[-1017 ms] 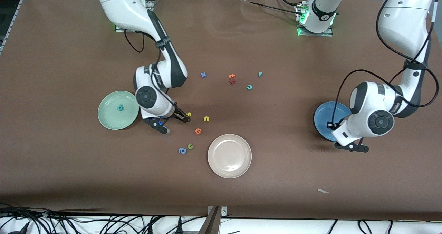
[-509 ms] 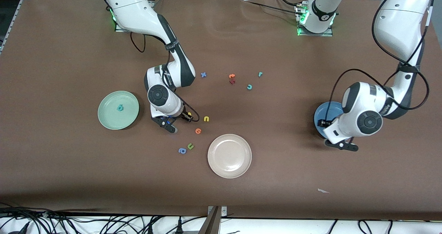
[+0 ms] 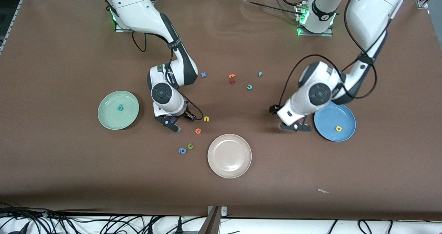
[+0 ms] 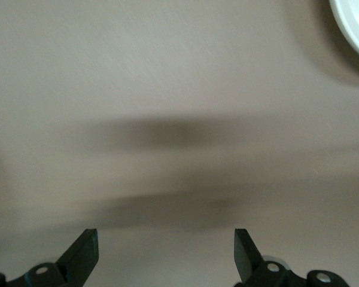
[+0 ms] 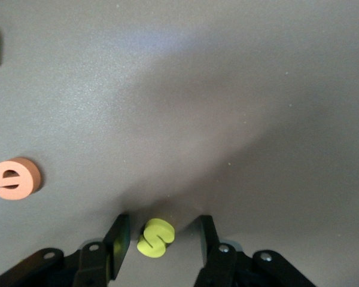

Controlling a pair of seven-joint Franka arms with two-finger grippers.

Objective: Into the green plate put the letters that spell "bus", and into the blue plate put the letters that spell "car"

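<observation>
The right gripper's (image 3: 190, 116) fingers (image 5: 121, 236) stand partly apart, down at the table (image 3: 69, 178), straddling the yellow "s" (image 5: 155, 238); it lies between them, close to one pad, with a gap showing before the other, so they have not closed on it. The left gripper's (image 3: 273, 110) fingers (image 4: 84, 245) are spread wide with nothing between them, over bare table. Of the plates, the green plate (image 3: 110, 118) lies on the side of the right fingers toward the right arm's end of the table, the blue plate (image 3: 331, 115) lies just beside the left gripper toward the left arm's end, and the beige plate (image 3: 229, 155) sits between the two pairs of fingers, nearer the front camera. The teal-blue "b" (image 3: 120, 107) lies in the green plate and the yellow "a" (image 3: 338, 128) in the blue plate. The yellow "u" (image 3: 206, 118) lies just past the right fingertips, and the orange round letter (image 3: 198, 130) is near them, nearer the camera; a green "u" (image 3: 190, 146) and blue "a" (image 3: 182, 150) lie nearer the camera than that. The teal "c" (image 3: 249, 86) and teal "r" (image 3: 260, 74) lie farther from the camera than either pair of fingers, between the two arms, beside an orange "t" (image 3: 232, 76).
</observation>
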